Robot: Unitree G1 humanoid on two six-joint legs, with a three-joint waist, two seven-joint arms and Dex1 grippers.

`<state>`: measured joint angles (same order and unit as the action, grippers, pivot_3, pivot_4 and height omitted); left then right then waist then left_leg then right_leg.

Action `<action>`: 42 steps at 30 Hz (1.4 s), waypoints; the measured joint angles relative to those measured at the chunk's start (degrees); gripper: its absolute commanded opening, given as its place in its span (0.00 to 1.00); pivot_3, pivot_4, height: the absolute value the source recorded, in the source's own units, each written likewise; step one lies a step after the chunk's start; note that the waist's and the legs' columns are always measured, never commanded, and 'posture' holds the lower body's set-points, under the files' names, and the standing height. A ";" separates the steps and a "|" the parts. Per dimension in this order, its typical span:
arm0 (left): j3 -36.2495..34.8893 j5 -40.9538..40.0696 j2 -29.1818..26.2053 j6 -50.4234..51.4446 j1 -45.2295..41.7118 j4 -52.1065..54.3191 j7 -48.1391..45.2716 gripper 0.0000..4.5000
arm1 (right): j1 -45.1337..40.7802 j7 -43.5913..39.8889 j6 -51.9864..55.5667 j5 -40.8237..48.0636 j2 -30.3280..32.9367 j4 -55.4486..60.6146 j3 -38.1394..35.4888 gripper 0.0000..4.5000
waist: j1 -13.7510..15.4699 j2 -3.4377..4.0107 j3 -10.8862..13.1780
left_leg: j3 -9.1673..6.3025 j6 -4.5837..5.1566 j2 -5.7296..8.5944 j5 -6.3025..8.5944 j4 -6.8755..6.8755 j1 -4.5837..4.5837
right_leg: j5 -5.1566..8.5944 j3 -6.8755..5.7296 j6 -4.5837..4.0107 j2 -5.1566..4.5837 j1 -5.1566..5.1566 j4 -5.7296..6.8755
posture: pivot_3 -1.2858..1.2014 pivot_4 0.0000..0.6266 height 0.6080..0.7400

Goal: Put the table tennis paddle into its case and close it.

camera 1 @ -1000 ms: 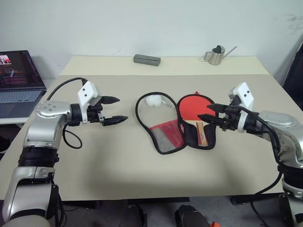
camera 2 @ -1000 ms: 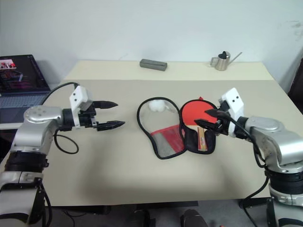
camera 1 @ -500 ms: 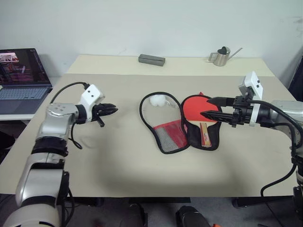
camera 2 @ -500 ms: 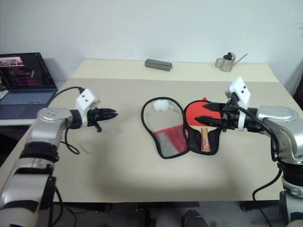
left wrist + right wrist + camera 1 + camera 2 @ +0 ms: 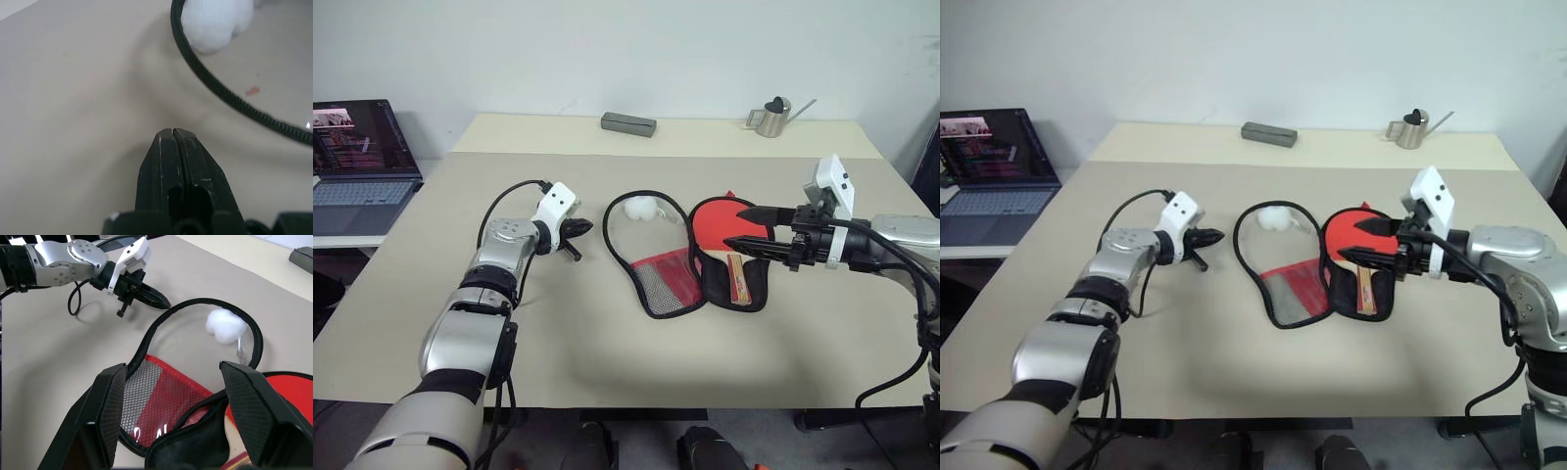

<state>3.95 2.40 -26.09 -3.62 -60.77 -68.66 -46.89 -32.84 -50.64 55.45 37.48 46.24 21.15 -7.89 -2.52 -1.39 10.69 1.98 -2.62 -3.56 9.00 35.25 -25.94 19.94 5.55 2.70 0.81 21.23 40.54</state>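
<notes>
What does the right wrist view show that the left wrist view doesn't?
Right wrist view adds: the open right tool, the red mesh pocket, the paddle and the left arm. Left wrist view adds: a small reddish fleck on the table, inside the rim. Both: the shut left tool, the case's black rim, the white ball and the table.
</notes>
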 measured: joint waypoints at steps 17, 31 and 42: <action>-8.19 -6.06 9.34 0.91 -4.88 -1.95 -6.34 0.01 | 2.46 3.33 0.58 4.43 2.08 2.49 -2.76 0.73 | 0.16 -0.02 0.01 | -0.05 0.00 0.03 0.00 0.51 -0.02 | -0.02 -0.03 0.06 0.01 -0.09 0.33 | 0.52 0.24 1.00; -8.16 -6.04 27.05 0.89 -12.32 -4.15 -7.83 0.01 | 8.51 1.97 2.48 8.52 12.41 4.70 -12.48 0.73 | 0.72 -0.04 0.02 | -0.09 0.01 0.12 0.01 0.54 -0.10 | -0.02 -0.03 0.09 0.00 -0.09 0.28 | 0.52 0.24 1.00; -8.39 -6.45 30.24 0.49 -14.47 -4.62 -11.01 0.01 | 8.76 3.36 2.14 8.65 13.85 3.38 -12.87 0.73 | -1.06 -0.02 0.02 | -0.13 0.01 0.11 0.01 0.51 -0.04 | 0.00 0.05 0.13 0.08 -0.06 0.33 | 0.52 0.24 1.00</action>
<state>-4.44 -4.05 4.15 -3.13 -75.24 -73.28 -57.90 -24.08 -47.28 57.58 46.13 60.09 24.52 -20.76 -3.58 -1.41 10.70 1.85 -2.61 -3.45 9.01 35.76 -25.99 19.94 5.60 2.83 0.89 21.17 40.88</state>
